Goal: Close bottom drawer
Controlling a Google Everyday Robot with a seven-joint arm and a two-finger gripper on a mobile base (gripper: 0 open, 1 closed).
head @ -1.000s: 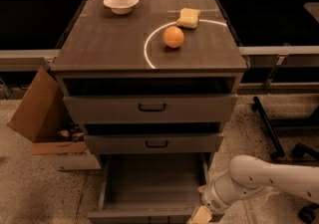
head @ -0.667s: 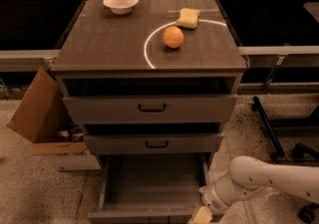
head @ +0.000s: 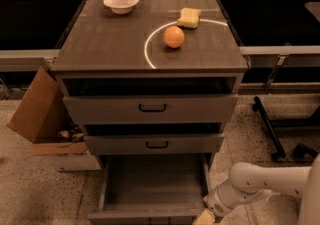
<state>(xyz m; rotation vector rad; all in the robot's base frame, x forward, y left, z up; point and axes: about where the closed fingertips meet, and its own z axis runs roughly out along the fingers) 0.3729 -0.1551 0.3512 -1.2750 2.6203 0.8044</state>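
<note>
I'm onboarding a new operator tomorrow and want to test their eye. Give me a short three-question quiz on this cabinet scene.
1. True or false: the bottom drawer is pulled out.
2. Fill in: the orange sits on the cabinet top near a yellow ____.
3. Where is the gripper? A) over the cabinet top B) by the bottom drawer's front corner, on the picture's right C) inside the bottom drawer

Key: 1 true; 2 sponge; 3 B.
</note>
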